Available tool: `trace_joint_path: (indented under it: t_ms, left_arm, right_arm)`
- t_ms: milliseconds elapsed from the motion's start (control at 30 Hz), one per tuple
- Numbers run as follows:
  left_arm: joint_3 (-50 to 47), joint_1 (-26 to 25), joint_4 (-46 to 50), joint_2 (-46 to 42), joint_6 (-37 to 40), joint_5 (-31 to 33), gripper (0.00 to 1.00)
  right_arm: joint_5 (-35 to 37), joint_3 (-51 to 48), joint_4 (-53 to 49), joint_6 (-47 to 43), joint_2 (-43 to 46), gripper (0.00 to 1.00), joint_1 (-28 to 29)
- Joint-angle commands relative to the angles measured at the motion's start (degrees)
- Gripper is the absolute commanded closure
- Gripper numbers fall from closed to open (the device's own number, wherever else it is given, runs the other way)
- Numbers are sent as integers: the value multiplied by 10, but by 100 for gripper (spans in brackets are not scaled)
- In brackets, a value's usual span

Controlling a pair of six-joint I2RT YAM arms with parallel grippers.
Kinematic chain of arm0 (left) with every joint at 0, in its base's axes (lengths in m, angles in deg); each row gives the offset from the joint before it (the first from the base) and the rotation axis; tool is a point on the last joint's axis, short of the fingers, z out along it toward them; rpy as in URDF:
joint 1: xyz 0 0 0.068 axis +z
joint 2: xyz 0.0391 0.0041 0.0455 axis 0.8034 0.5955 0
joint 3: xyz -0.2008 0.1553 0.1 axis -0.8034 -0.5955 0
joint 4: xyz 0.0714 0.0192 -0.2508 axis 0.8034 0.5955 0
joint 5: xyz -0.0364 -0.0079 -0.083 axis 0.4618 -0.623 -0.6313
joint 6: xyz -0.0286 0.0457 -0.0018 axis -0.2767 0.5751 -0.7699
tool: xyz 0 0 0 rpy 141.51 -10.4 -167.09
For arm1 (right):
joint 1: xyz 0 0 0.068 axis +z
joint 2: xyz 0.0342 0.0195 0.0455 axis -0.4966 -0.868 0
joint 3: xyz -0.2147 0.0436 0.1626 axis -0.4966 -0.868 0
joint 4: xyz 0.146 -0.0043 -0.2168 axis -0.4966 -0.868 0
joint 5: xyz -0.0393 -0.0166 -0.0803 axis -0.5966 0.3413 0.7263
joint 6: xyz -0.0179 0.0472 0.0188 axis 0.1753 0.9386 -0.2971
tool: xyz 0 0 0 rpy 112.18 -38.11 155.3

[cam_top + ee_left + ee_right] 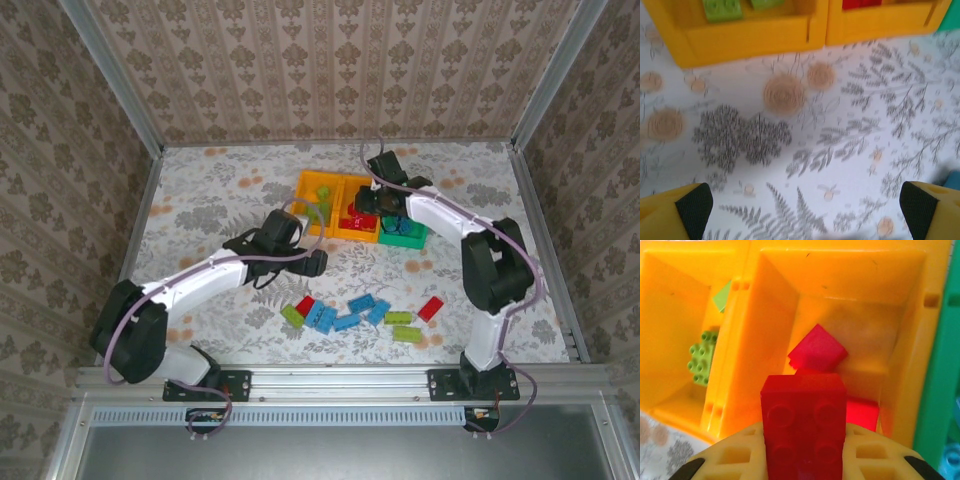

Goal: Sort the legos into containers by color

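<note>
Right gripper [805, 466] clenches a red studded plastic brick [804, 415] above the middle orange-yellow plastic bin [855, 285], where red pieces [817, 349] already lie. Dropping it looks like the step in hand; next, the jaws must part. Left gripper [805, 210] hangs spread over the floral tabletop [840, 130]; the blurred blue edge [953, 181] is probably a brick.

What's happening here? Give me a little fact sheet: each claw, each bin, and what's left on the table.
Left gripper: open, empty, over the table
Right gripper: shut on a red brick, above the middle bin
Left bin: orange-yellow, lime green bricks
Middle bin: orange-yellow, red bricks
Green bin: blue bricks
Loose bricks: blue, green, red, in front
</note>
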Motion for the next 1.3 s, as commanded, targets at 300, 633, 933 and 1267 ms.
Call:
trace_joint_path:
  t_ms: [300, 633, 933, 1267]
  left_arm:
    - [-40, -85, 47, -36, 10, 35, 2]
    - [-69, -162, 58, -36, -70, 67, 18]
    - [-61, -216, 62, 11, -102, 72, 38]
    - [-57, -222, 53, 42, -114, 70, 49]
  right_arm:
    - [13, 89, -45, 4, -67, 37, -8]
    - [-9, 12, -15, 8, 21, 27, -7]
    - [15, -48, -14, -3, 85, 24, -10]
    - [17, -70, -17, -3, 99, 24, -19]
